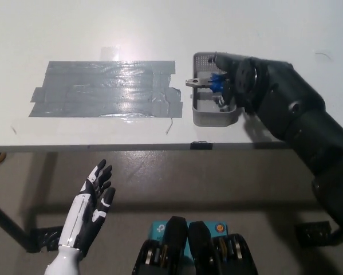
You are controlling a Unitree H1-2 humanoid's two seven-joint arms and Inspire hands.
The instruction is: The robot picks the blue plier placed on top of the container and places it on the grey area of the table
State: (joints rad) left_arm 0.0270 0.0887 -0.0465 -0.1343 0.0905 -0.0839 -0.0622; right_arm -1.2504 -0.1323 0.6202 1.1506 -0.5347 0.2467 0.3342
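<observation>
Black right hand (235,86) over container (214,117) | hides most of blue plier (208,83), fingers' grip unclear | white left hand (91,206) open, idle

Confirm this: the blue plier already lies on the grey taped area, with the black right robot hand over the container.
Wrong. The head view shows the blue plier still on the container, under the right robot hand, not on the grey taped area.

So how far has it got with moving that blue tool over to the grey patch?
Barely started. Nothing is finished: the blue plier lies across the grey container, with its metal jaws poking out to the left. In hand: the black right hand is over the plier's handles, though I cannot tell if it grips them. Left: lifting it and carrying it to the grey area. The white left hand rests open below the table.
</observation>
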